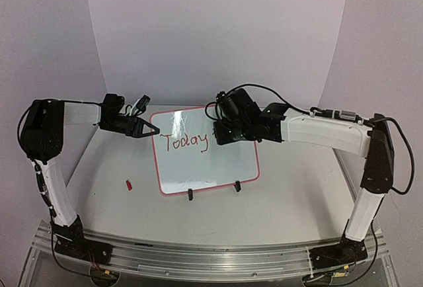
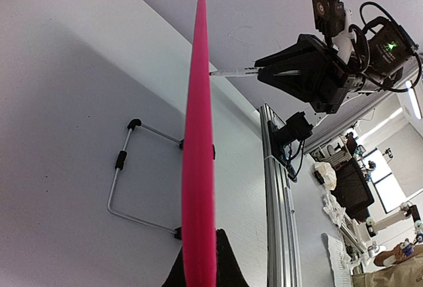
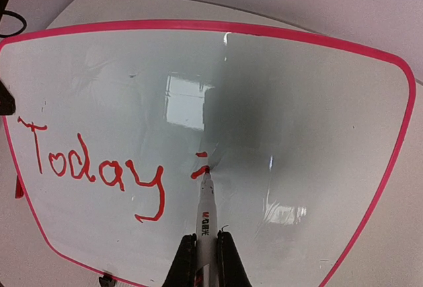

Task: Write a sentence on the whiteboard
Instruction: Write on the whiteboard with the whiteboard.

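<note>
While left claw pinches the propped landscape whiteboard, right claw clamps a marker.

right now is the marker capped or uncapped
Uncapped. The marker has its bare tip on the whiteboard just after "Today", at a small red mark; the right claw is shut on its barrel.

A robotics lab: aluminium mounting rail, white backdrop, cluttered workbenches behind

1 whiteboard, 2 clip feet, 1 marker, 1 red cap, 2 pincers.
</note>
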`<control>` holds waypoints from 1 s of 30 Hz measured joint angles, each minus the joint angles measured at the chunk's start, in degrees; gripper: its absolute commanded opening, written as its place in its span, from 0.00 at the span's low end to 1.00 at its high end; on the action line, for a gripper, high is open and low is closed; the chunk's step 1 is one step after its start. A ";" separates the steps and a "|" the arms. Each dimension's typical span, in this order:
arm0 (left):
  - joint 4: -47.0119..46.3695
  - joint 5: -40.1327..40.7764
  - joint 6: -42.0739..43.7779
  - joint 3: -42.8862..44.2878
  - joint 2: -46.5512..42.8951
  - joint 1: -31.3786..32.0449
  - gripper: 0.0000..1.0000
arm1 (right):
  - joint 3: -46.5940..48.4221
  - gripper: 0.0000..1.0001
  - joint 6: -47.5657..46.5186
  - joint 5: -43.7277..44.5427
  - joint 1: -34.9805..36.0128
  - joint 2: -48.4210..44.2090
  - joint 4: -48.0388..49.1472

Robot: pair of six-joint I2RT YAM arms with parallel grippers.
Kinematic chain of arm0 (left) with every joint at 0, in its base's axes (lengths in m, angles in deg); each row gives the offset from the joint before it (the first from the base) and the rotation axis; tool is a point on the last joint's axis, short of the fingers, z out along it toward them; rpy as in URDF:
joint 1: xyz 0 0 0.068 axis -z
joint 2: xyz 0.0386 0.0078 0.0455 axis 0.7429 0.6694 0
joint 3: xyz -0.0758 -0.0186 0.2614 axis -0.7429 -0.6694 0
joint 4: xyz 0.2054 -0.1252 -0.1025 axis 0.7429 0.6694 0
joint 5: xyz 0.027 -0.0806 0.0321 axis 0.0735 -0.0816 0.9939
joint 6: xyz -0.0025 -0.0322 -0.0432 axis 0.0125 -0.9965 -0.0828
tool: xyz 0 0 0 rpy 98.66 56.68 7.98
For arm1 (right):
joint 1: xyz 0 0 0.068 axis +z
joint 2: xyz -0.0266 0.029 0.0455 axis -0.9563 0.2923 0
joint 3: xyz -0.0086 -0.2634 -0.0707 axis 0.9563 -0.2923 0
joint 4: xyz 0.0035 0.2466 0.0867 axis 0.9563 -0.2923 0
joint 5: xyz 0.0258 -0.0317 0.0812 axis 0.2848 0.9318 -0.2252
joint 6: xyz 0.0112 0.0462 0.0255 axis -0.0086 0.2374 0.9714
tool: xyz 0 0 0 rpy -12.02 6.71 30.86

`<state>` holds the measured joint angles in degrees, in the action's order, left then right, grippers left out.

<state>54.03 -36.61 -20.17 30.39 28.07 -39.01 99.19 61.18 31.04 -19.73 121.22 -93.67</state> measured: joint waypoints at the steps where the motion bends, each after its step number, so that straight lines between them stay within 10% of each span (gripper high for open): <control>1: 0.00 0.00 0.00 0.00 0.00 0.00 0.00 | 0.00 0.00 0.13 -0.09 0.00 0.00 -0.19; 30: 0.04 0.24 -0.31 0.00 0.00 0.02 0.00 | -2.71 0.00 2.55 -3.13 0.17 -0.80 -2.40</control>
<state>54.07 -36.37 -20.47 30.39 28.07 -38.99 96.48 63.73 27.92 -19.56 120.41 -96.07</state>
